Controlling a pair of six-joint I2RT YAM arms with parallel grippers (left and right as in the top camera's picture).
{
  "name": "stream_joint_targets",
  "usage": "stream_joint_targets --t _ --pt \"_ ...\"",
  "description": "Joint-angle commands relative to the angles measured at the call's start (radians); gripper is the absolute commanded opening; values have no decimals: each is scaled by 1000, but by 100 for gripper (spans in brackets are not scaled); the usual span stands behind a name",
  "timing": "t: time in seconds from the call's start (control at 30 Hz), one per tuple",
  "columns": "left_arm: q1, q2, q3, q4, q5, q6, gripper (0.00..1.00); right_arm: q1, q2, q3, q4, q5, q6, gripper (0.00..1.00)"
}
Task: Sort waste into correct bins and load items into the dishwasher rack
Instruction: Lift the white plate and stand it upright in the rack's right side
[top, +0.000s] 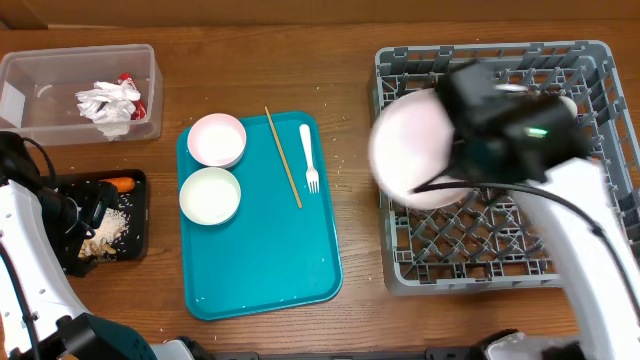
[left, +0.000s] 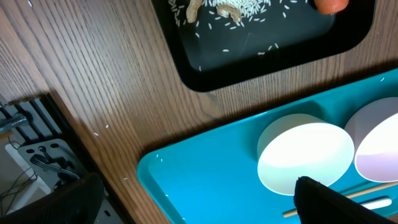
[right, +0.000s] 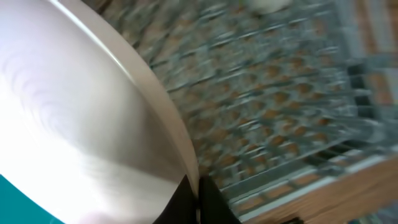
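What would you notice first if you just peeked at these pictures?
The big round pale pink plate, pinched in the right gripper, hangs over the large grey plastic dishwasher rack on the right. In the middle lies a bright teal plastic tray holding two small round pale bowls.

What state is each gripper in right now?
Left gripper: open, holding nothing.
Right gripper: shut on the plate.
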Motion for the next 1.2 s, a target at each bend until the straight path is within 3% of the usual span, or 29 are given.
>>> stream_joint_targets --t 0.0,0.3,0.57,0.93,1.17 --pt "0 2 -3 0 -2 15 100 -120 -73 24 11 231 26 4" --pt "0 2 -3 1 -2 15 100 -317 -59 -32 163 423 22 4" --pt "0 2 -3 1 -2 15 100 -348 32 -87 385 940 21 4" --pt "0 2 -3 1 -2 15 100 -466 154 -106 380 909 21 4" --pt "0 2 -3 1 -2 15 100 -507 158 -262 421 898 26 4"
